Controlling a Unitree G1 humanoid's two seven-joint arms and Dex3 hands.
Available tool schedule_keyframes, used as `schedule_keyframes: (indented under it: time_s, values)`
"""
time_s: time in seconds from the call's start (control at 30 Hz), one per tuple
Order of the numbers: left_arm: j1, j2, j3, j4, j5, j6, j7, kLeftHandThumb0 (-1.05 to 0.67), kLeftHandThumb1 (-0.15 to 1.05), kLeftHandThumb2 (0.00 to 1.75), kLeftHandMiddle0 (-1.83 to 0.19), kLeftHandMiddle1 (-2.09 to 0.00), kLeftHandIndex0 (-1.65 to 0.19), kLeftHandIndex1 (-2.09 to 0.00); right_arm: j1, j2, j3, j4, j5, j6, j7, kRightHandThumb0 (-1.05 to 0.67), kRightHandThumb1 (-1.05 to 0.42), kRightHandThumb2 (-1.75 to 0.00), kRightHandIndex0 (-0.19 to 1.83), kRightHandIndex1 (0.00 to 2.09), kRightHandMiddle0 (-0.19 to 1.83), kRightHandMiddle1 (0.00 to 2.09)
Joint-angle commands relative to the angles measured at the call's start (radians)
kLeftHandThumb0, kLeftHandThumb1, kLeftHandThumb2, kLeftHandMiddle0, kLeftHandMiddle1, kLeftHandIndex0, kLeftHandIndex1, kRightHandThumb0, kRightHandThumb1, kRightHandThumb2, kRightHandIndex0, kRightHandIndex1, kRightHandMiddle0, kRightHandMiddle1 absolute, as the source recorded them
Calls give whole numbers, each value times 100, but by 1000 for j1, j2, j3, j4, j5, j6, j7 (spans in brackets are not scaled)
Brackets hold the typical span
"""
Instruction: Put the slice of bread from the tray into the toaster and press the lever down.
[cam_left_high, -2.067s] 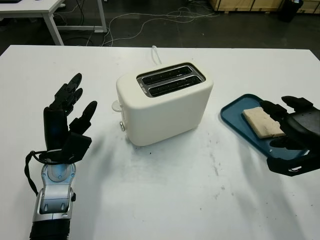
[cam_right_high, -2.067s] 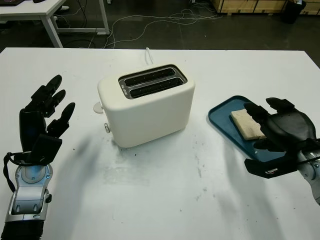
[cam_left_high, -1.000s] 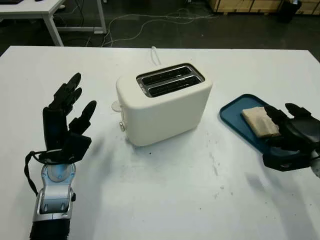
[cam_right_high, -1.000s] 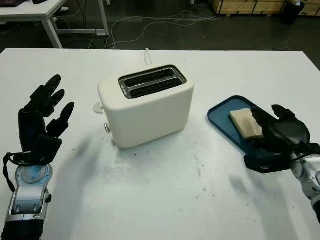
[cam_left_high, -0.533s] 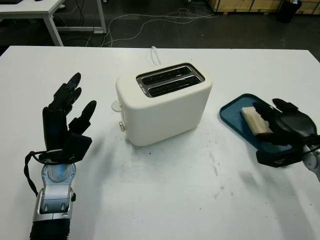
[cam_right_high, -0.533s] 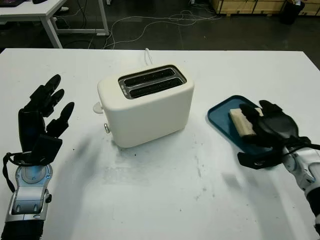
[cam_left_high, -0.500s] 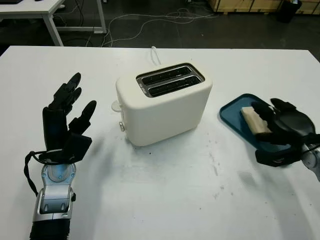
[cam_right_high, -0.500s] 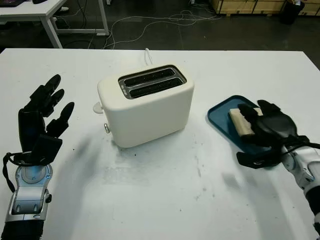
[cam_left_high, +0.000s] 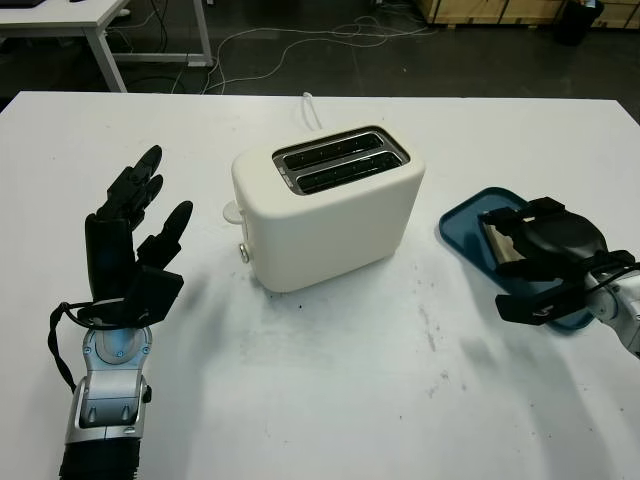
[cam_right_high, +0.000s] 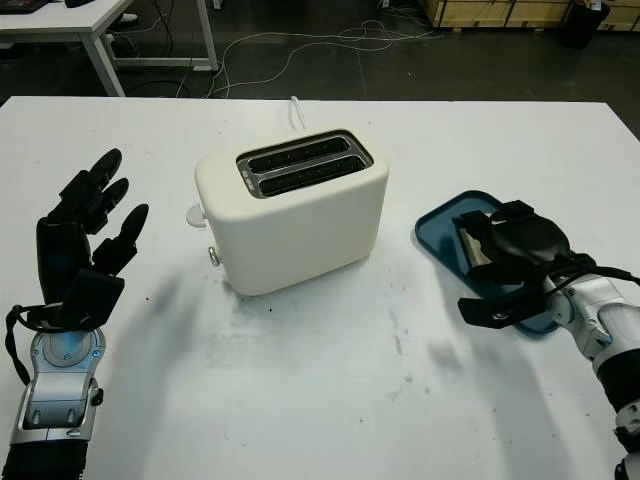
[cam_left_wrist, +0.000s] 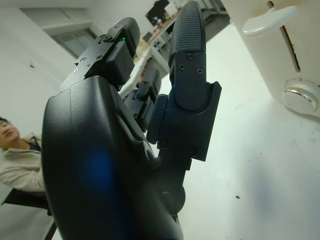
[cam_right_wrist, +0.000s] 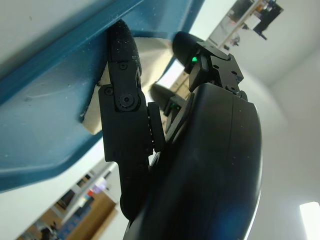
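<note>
— Where is the bread?
— On the blue tray, the slice of bread sits under the right hand, not yet grasped; the wrist view shows a finger pressed against it.
— And the left hand?
— Open, raised left of the toaster, holding nothing.

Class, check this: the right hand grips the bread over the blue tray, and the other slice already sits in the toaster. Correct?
No. The toaster slots are empty, as the left eye view shows. The right hand is still closing around the bread on the blue tray.
</note>
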Motion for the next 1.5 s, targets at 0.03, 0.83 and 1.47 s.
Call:
schedule_keyframes:
  time_s: [0.03,0.83,1.47]
  values:
    - [-5,8,5,2,-2,-22,7,-69,92,32,-63,-2,-52,0,48,17,31,-39,-52,92,45,-62,-92,-8,46,174,2,174]
    - [-1,8,10,-1,0,-23,9,-70,92,31,-64,-2,-53,0,46,104,61,202,-50,94,-188,-43,-92,-45,155,175,132,175]
    - [-8,10,5,10,6,-29,9,-69,92,31,-65,-2,-54,0,40,120,-75,293,218,-407,-514,-41,-92,-37,138,175,39,175]
